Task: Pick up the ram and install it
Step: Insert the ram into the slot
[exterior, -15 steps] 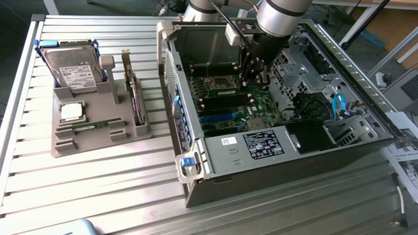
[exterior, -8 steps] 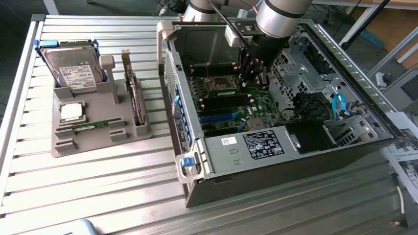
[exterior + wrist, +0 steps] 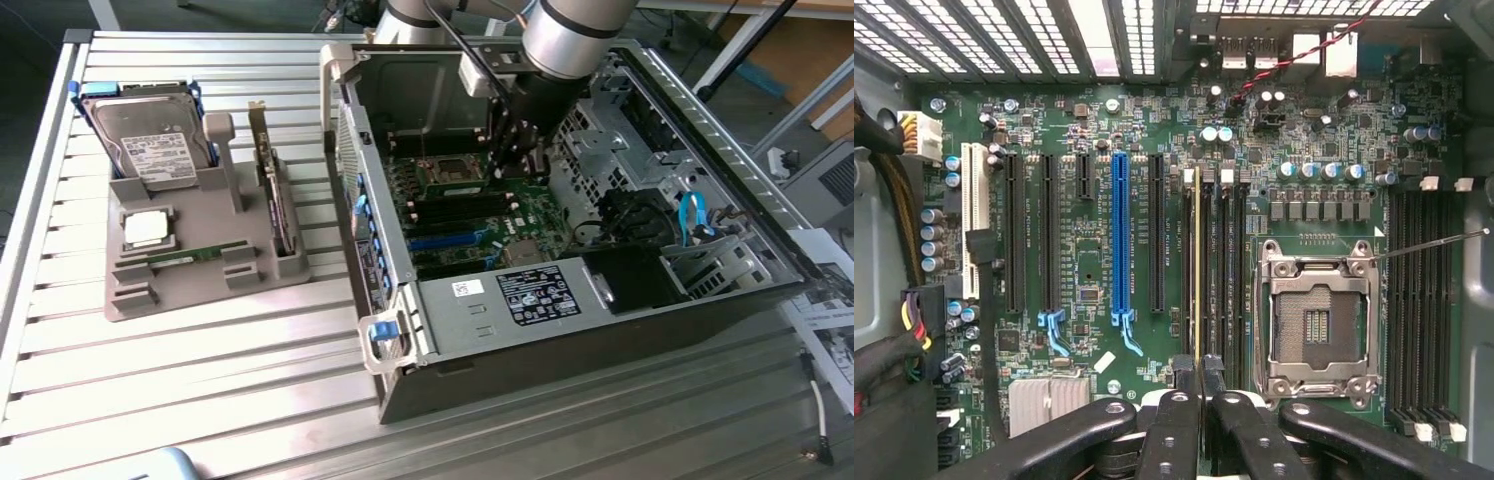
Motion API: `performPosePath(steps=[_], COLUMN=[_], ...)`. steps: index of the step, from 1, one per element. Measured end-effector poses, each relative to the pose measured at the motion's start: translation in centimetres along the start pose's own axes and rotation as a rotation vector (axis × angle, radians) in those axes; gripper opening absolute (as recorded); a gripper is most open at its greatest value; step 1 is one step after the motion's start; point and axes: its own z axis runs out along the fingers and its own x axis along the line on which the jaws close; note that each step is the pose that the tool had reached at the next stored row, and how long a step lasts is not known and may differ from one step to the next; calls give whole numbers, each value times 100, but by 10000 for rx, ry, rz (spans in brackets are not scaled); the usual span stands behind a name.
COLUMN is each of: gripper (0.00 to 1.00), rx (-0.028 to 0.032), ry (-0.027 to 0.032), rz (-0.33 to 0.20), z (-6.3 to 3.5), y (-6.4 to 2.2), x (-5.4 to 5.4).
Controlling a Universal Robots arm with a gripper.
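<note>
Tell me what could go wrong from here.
1. The gripper holds the ram edge-on at the memory slots; slightly out of line, it could jam when pressed.
2. The open processor socket lies beside those slots; a slip could strike its exposed contacts.
3. Whether the white latches stand open cannot be told; closed, they would block seating.

Around my gripper (image 3: 511,172), exterior view: case wall (image 3: 350,150), 9 o'clock; metal cage (image 3: 594,135), 3 o'clock; open overhead; ram (image 3: 1197,260) pinched between my fingers (image 3: 1176,425).

Exterior view high, oblique, wrist view close, straight down, both seeing motherboard (image 3: 1094,275)
</note>
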Motion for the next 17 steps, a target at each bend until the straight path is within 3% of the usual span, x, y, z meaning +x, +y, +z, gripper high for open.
performPosePath(steps=[17], gripper=[12], rx=[-1], ry=[1], rz=[0], z=[162], y=[-5], x=[5])
